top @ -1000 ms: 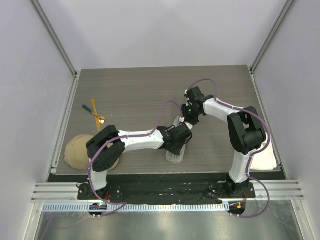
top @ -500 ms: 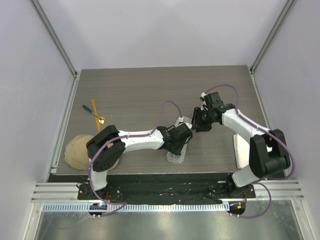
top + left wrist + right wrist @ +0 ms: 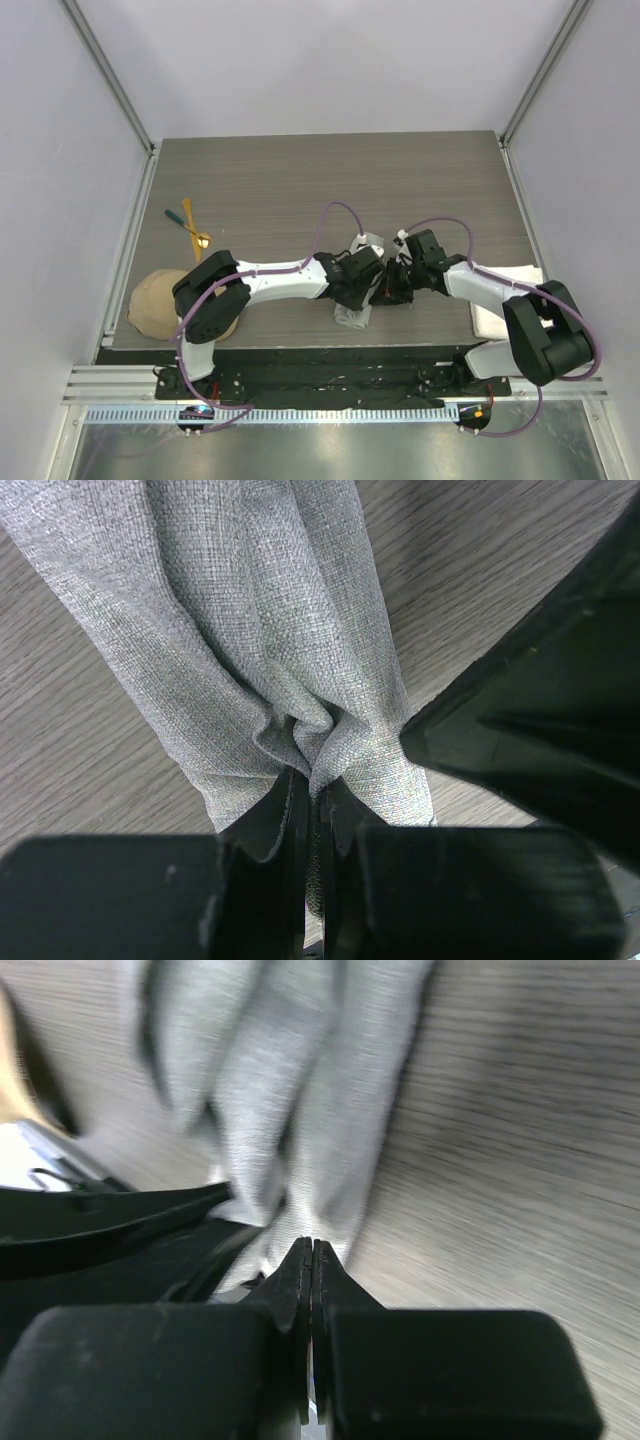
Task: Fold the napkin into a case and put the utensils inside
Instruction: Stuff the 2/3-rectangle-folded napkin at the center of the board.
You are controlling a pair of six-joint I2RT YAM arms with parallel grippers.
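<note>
Table (image 3: 300,180) is carrying everything. Both arms are reaching in toward the near centre.

Towel (image 3: 512,312) is lying at the right near edge, cap (image 3: 152,300) at the left near corner.

Napkin (image 3: 250,630) is lying near centre, bunched into a narrow creased strip.

Left gripper (image 3: 312,790) is pinching a fold of the napkin, jaws clamped on the cloth.

Right gripper (image 3: 311,1250) is sitting just beside it, jaws pressed together. The view is blurred, so no cloth shows between them.

Utensils (image 3: 190,228) are lying far left, well apart from the napkin.
</note>
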